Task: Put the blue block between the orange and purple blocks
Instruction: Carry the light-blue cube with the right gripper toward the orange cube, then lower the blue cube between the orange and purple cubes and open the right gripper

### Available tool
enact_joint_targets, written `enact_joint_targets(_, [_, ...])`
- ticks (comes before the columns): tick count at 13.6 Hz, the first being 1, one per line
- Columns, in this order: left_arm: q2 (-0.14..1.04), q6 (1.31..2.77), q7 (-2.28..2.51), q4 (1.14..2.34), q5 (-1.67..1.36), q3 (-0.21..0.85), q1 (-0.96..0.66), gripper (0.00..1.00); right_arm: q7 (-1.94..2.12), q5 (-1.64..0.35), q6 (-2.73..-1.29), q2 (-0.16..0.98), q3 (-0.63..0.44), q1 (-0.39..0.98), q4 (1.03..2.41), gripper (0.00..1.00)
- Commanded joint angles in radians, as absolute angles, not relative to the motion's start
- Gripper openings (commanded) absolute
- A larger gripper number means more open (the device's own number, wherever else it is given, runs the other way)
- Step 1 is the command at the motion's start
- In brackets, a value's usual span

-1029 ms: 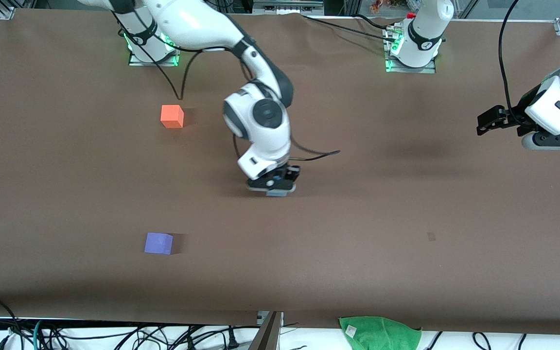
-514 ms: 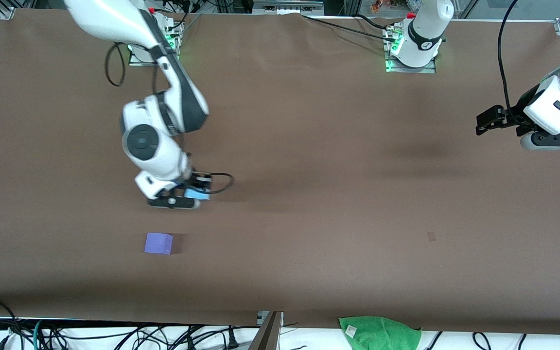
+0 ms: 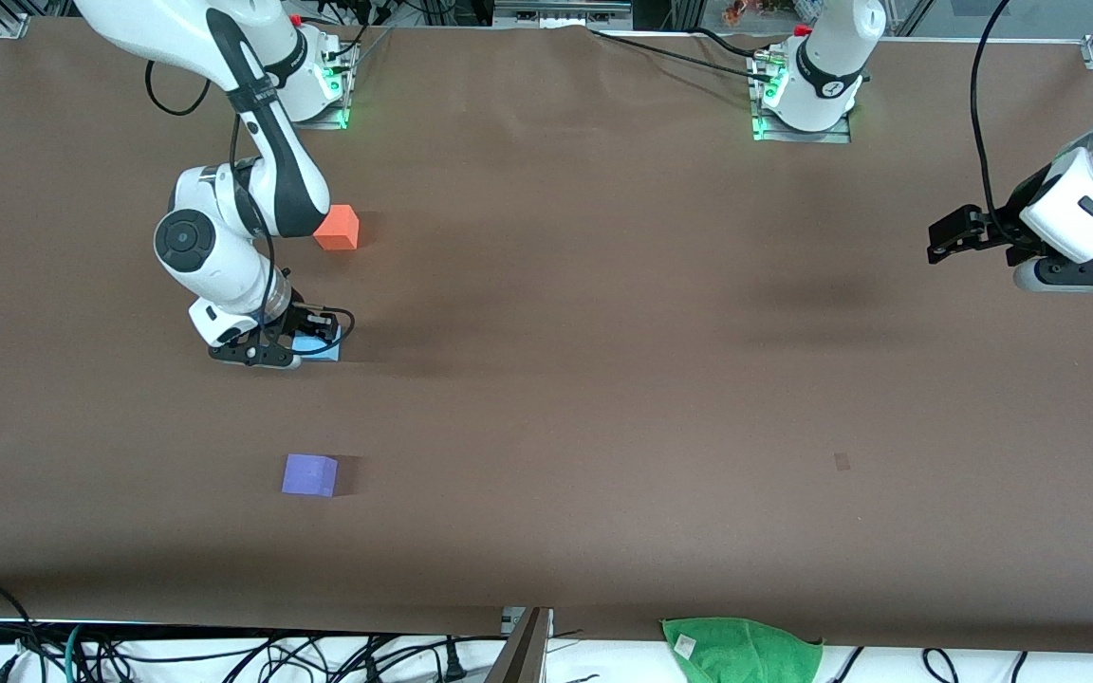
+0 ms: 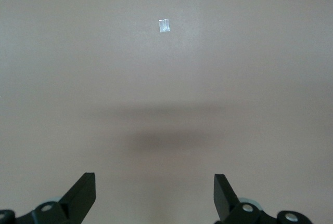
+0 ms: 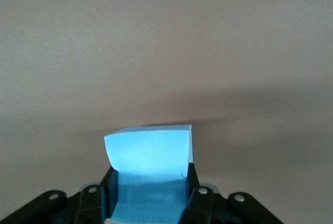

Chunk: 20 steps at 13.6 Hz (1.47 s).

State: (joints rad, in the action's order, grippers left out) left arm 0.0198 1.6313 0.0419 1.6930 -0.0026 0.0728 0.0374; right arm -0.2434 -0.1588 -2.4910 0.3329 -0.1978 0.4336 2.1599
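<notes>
Blue block carried low over the gap between the two cubes.

The right gripper is clamped on the blue block, with the orange block toward the bases from it and the purple block toward the front camera; bare table lies all round. The left gripper waits, jaws spread, well apart.

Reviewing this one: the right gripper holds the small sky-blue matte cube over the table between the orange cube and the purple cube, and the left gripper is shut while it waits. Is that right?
Not quite. The left gripper is open, not shut: the left wrist view shows its fingers standing wide apart over bare table. The rest holds: the right gripper holds the small sky-blue matte cube between the bright orange matte cube and the violet-purple matte cube.
</notes>
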Motion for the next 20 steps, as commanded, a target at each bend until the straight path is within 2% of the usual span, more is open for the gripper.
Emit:
enact_joint_targets(1, [0.020,1.614,0.035,1.677,-0.005,0.071,0.032,1.00,-0.210,-0.221,-2.522,0.316,-0.196,0.434,2.189,0.49])
enact_joint_targets(4, [0.020,1.612,0.035,1.677,-0.006,0.071,0.032,1.00,-0.199,-0.224,-2.566,0.342,-0.195,0.434,2.200,0.49])
enact_joint_targets(8, [0.020,1.612,0.035,1.677,-0.006,0.072,0.031,1.00,-0.199,-0.256,-2.583,0.362,-0.195,0.434,2.203,0.54])
enact_joint_targets(9, [0.020,1.612,0.035,1.677,-0.006,0.072,0.031,1.00,-0.198,-0.265,-2.583,0.365,-0.195,0.434,2.203,0.60])
enact_joint_targets(10, [0.020,1.612,0.035,1.677,-0.006,0.072,0.031,1.00,-0.198,-0.267,-2.583,0.367,-0.195,0.434,2.201,0.71])
enact_joint_targets(12, [0.020,1.612,0.035,1.677,-0.005,0.072,0.031,1.00,-0.198,-0.267,-2.579,0.365,-0.195,0.434,2.195,0.98])
enact_joint_targets(14, [0.020,1.612,0.035,1.677,-0.006,0.072,0.031,1.00,-0.193,-0.267,-2.566,0.348,-0.195,0.436,2.186,0.99])
enact_joint_targets(17, [0.020,1.611,0.035,1.677,-0.006,0.072,0.032,1.00,-0.192,-0.267,-2.455,0.289,-0.195,0.436,2.148,0.99])
enact_joint_targets(20, [0.020,1.612,0.035,1.677,-0.005,0.072,0.031,1.00,-0.201,-0.253,-2.334,0.174,-0.198,0.437,2.145,0.99])
